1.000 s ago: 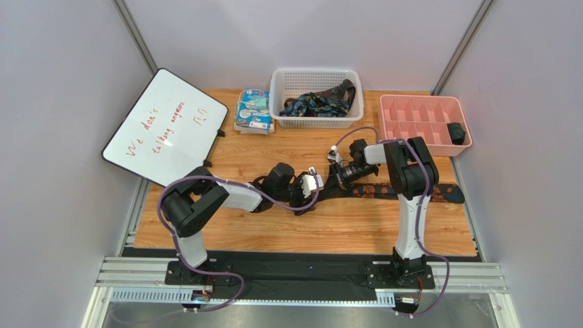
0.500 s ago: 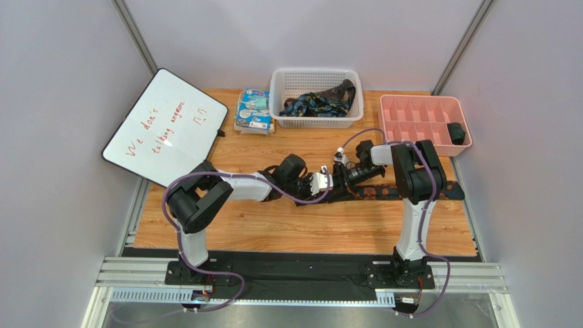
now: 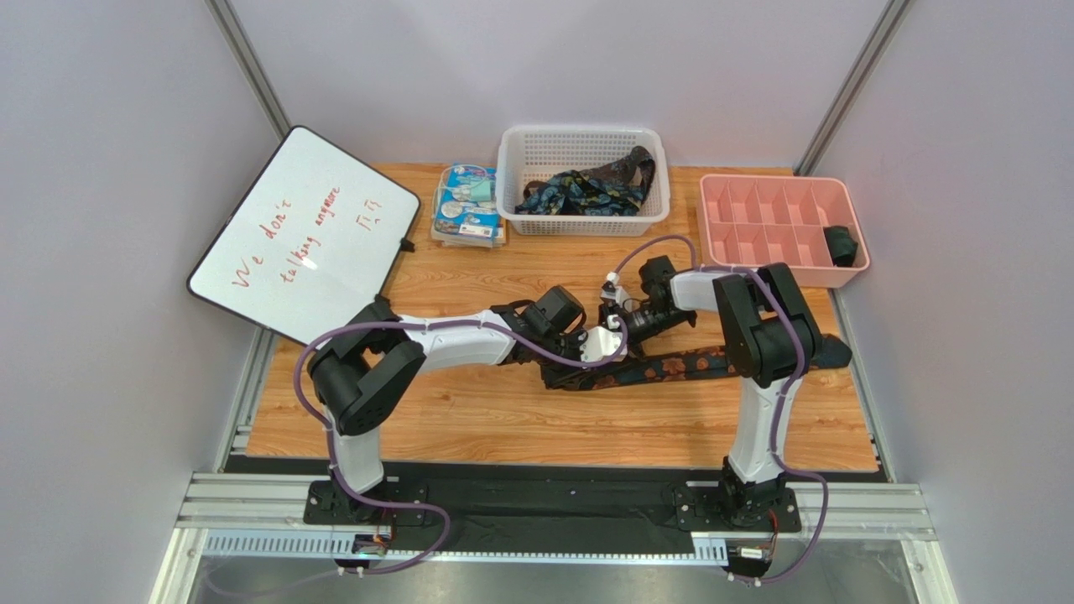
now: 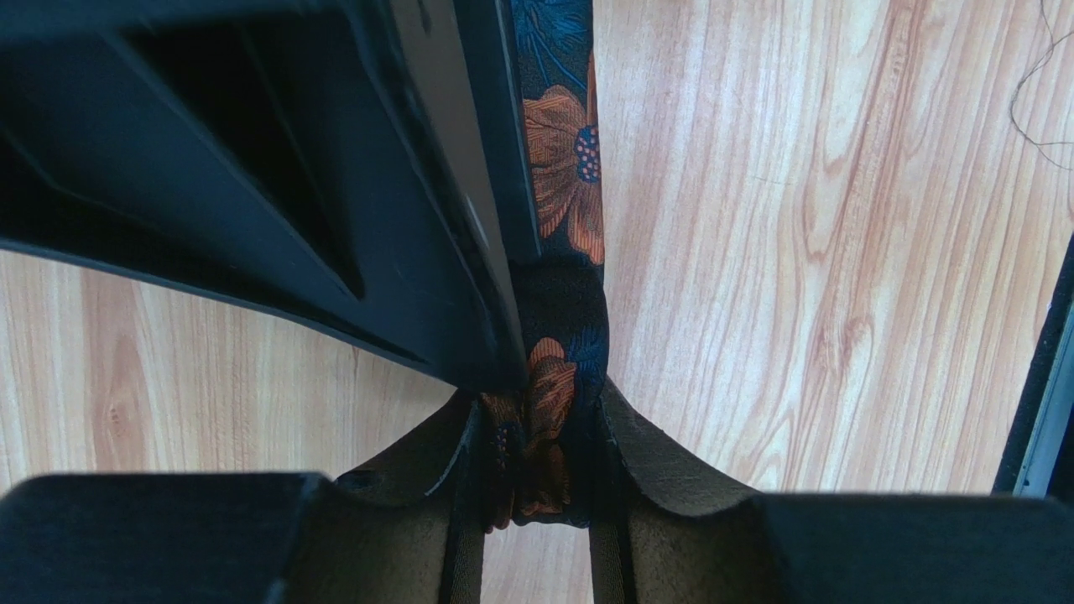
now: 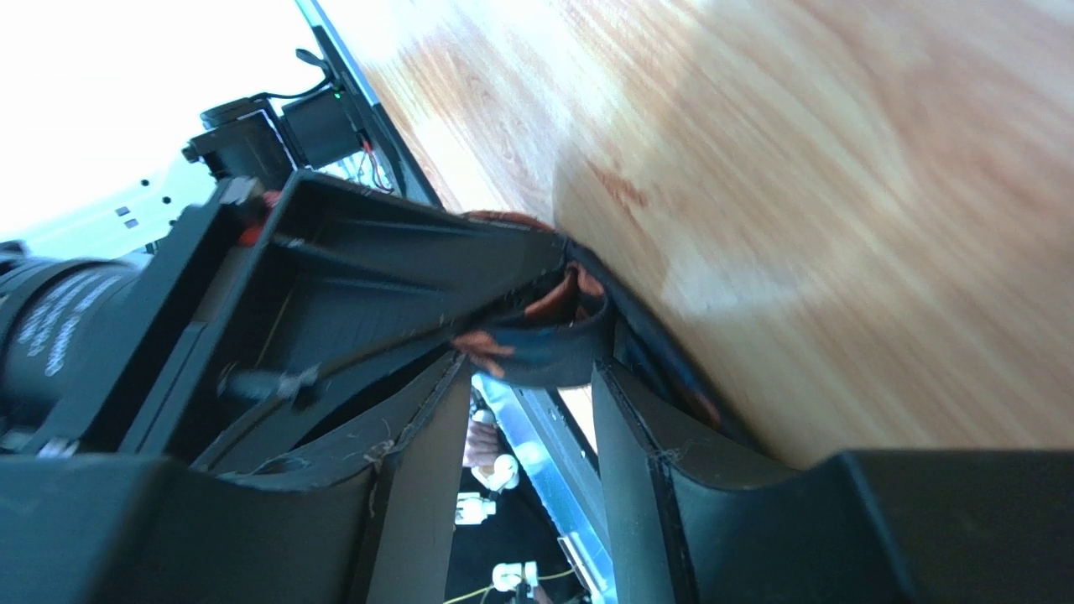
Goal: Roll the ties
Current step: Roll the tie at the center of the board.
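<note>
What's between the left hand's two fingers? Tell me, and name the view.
The dark navy fabric necktie with orange flowers, bunched and pinched between the fingers of the left hand; the left wrist view shows it.

left arm (image 3: 441, 337) and right arm (image 3: 756, 422): white links, black joints, purple cables (image 3: 300, 378); fingers (image 4: 656, 459) apparently matte black.

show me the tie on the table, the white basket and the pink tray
tie on the table (image 3: 681, 368): top view, flat patterned stretch near its middle
white basket (image 3: 586, 224): top view, front wall
pink tray (image 3: 775, 183): top view, far rim
</note>
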Robot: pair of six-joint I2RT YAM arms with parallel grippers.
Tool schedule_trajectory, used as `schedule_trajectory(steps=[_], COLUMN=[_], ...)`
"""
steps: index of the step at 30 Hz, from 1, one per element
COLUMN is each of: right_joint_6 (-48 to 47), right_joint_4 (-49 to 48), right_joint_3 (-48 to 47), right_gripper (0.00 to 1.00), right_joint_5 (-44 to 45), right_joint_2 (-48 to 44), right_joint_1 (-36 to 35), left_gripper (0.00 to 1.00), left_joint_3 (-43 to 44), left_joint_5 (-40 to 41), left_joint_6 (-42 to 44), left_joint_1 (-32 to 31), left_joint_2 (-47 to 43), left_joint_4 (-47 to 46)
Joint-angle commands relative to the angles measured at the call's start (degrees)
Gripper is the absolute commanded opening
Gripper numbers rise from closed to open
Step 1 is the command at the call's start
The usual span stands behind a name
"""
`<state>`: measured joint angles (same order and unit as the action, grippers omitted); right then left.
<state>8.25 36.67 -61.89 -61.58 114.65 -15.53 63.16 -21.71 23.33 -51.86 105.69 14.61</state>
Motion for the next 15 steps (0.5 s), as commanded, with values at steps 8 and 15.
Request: schedule_trajectory(steps=[8, 15], right_joint_6=[3.1, 0.1], right_joint_4=[-4.5, -2.6], right_joint_3=[0.9, 1.1], right_gripper=[0.25, 0.0], right_joint_5=[-2.4, 1.0], right_joint_2=[2.0, 6.5], right_joint_1=[-3.1, -0.9], left_gripper=[0.28, 0.55], left_joint_3=[2.1, -3.1], left_joint_5=[4.2, 1.6], left_joint_6=[-2.9, -7.7], left_joint_1=[-0.4, 2.8], left_joint_2=[3.4, -1.3], left_joint_4=[8.2, 1.5])
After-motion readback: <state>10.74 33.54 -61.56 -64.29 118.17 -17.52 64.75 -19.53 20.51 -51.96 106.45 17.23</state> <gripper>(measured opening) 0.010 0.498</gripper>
